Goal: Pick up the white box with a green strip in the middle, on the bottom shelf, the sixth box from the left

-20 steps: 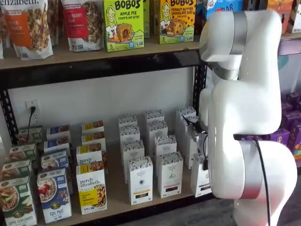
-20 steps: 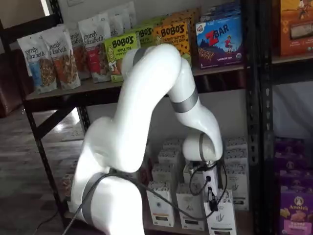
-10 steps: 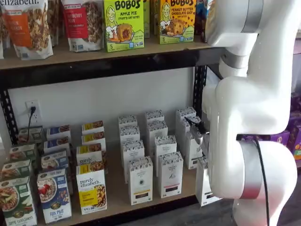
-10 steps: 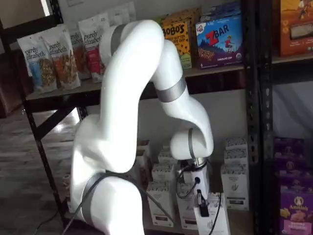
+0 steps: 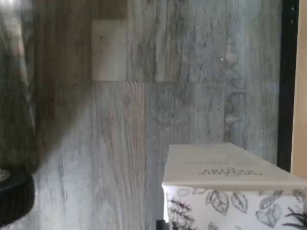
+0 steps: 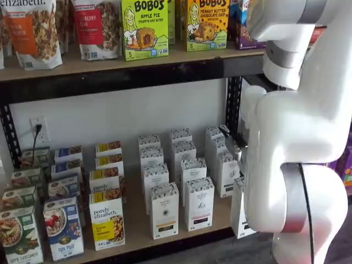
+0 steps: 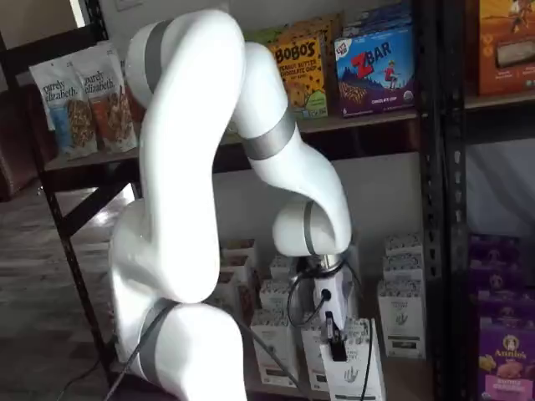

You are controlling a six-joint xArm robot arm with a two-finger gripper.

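Observation:
My gripper [image 7: 336,346] is shut on the top of the white box [image 7: 359,374], one black finger lying down its front face. The carton hangs upright in front of the bottom shelf [image 6: 135,226], out past the black front rail. In a shelf view only a strip of the white box [image 6: 238,213] shows beside the arm's white body. The wrist view shows the white box [image 5: 225,167] from above, with its leaf-speckled top band, over grey wood floor, the black rail [image 5: 288,81] running along one side.
Rows of like white cartons [image 6: 164,209] stand on the bottom shelf, with yellow-labelled boxes [image 6: 106,219] beside them. Purple boxes [image 7: 501,351] fill the neighbouring bay behind a black upright [image 7: 451,209]. The upper shelf [image 6: 110,63] carries snack boxes and bags. A black wheel [image 5: 14,194] rests on the floor.
The arm has drawn back from the shelf with the white box in its grip. The box has come forward off the board and past the front rail.

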